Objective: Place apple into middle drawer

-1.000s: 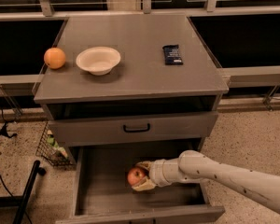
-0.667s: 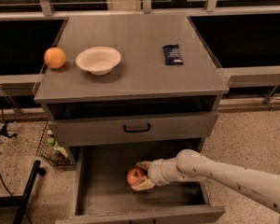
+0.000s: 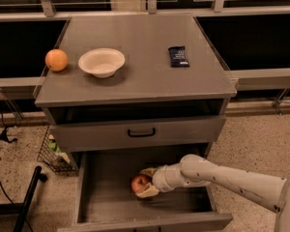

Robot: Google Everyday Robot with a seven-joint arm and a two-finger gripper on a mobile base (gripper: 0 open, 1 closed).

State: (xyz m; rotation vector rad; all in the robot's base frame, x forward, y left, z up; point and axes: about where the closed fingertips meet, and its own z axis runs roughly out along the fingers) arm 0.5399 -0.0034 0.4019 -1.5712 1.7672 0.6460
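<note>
gripper (image 3: 144, 183) sat low inside the middle drawer (image 3: 106, 193), fingers (image 3: 147, 193) pinched on the apple (image 3: 138, 182) at its tip, floor just beneath; placing step looked nearly done, next move probably called for spreading the fingers then backing out.

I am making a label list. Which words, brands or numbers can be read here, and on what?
None can be read.
Any print on the dark packet on the cabinet top is too blurred.
The gripper, in the middle drawer, holds the apple; no text there.
</note>
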